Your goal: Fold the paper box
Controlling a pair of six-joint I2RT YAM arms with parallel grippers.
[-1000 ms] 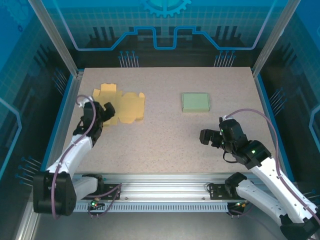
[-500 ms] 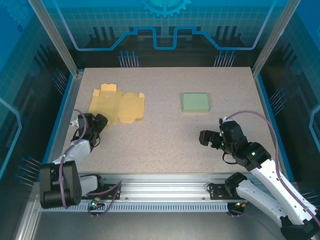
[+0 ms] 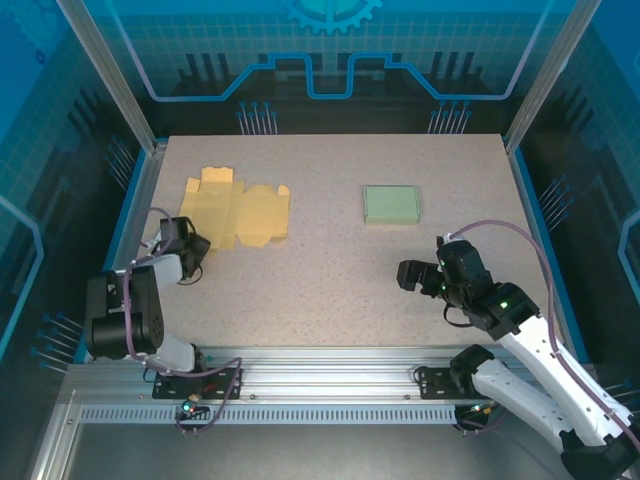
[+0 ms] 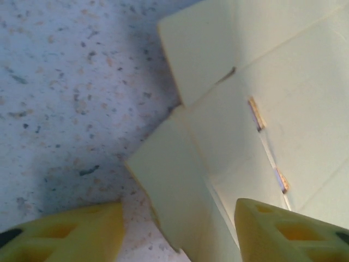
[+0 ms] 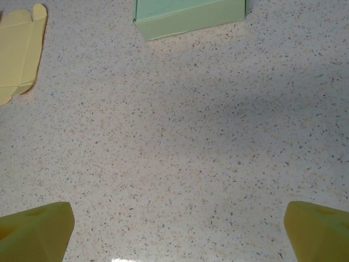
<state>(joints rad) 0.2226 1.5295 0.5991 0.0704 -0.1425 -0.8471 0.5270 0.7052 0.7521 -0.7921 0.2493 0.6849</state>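
Left jaws apart astride a flap [image 4: 174, 180] of the yellow box [image 3: 240, 212] — right jaws wide apart, green box [image 5: 188, 16] ahead.

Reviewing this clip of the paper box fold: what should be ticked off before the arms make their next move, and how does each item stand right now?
1. The yellow box blank lies flat and unfolded on the table: ok.
2. The left claw is lined up on the blank's near corner flap, with the flap between its open jaws: ok.
3. Flap firmly held: not ok; a gap shows beside one finger.
4. The right claw is open and empty above bare table: ok.
5. The green box sits apart from the blank, out of the way: ok.
6. Creases ready to fold cleanly: cannot tell.
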